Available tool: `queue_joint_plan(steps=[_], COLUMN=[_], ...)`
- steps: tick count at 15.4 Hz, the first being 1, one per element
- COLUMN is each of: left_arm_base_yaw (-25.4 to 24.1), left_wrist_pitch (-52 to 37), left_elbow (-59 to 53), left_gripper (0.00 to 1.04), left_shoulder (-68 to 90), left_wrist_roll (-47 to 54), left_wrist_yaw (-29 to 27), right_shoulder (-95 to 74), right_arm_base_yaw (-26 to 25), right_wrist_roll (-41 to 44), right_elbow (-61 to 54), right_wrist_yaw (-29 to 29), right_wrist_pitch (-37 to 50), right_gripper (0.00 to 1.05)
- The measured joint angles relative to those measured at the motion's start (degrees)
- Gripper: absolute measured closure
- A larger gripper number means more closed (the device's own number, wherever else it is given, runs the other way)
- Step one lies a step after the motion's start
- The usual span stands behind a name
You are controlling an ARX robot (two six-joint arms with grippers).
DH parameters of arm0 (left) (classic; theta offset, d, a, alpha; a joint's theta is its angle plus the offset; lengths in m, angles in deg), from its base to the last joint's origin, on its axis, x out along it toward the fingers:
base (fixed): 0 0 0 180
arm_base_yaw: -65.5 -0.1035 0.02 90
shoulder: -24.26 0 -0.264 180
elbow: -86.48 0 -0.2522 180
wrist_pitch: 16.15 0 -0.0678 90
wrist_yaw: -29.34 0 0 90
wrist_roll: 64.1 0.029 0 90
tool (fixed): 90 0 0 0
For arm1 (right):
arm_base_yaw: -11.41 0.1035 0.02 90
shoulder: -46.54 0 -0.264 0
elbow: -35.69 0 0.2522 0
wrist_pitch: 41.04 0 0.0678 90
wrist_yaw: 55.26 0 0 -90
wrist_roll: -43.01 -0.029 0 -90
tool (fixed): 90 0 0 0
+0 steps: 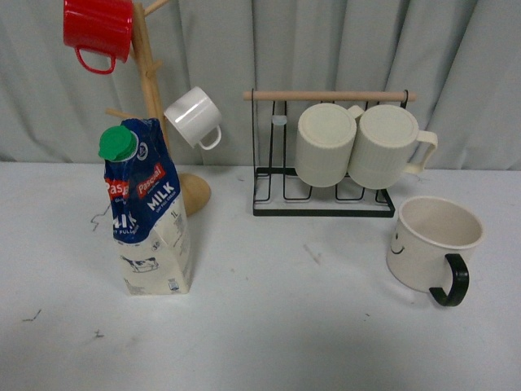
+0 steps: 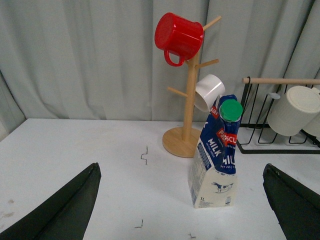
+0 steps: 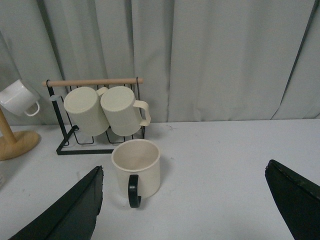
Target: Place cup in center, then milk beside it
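The cup [image 1: 431,244], a wide cream mug with a black handle and a small smiley face, stands upright at the right of the white table [image 1: 285,326]. In the right wrist view the cup [image 3: 136,169] lies ahead of my open right gripper [image 3: 185,210], nearer one finger, handle facing the camera. The milk [image 1: 146,212], a dark blue and cream carton with a green cap, stands at the left. Through the left wrist camera the milk [image 2: 216,157] sits ahead of my open left gripper [image 2: 182,210], apart from it. Neither arm shows in the front view.
A wooden mug tree [image 1: 151,90] behind the milk holds a red mug [image 1: 98,31] and a small white mug [image 1: 194,116]. A black wire rack [image 1: 326,175] at the back carries two ribbed cream mugs [image 1: 326,145]. A grey curtain [image 1: 326,49] closes the back.
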State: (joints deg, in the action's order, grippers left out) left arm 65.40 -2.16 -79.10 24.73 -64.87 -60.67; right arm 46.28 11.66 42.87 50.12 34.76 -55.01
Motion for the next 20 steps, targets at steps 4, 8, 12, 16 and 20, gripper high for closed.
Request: queue_joint_plan(steps=[4, 8, 12, 16, 20], left_arm_base_yaw=[0.00, 0.00, 0.00, 0.00, 0.00], left_wrist_pitch=[0.00, 0.00, 0.00, 0.00, 0.00], left_elbow=[0.00, 0.00, 0.00, 0.00, 0.00], left_gripper=[0.07, 0.07, 0.07, 0.07, 0.07], left_shoulder=[0.00, -0.02, 0.00, -0.02, 0.00], left_wrist_roll=[0.00, 0.00, 0.00, 0.00, 0.00], left_wrist_yaw=[0.00, 0.00, 0.00, 0.00, 0.00], right_shoulder=[0.00, 0.00, 0.00, -2.51, -32.00], right_arm_base_yaw=[0.00, 0.00, 0.00, -1.81, -11.37], right_wrist_roll=[0.00, 0.00, 0.00, 2.14, 0.48], right_elbow=[0.00, 0.00, 0.00, 0.11, 10.10], right_wrist_yaw=[0.00, 0.00, 0.00, -2.54, -7.45], right_wrist_pitch=[0.00, 0.00, 0.00, 0.52, 25.99], right_gripper=[0.06, 0.06, 0.06, 0.06, 0.06])
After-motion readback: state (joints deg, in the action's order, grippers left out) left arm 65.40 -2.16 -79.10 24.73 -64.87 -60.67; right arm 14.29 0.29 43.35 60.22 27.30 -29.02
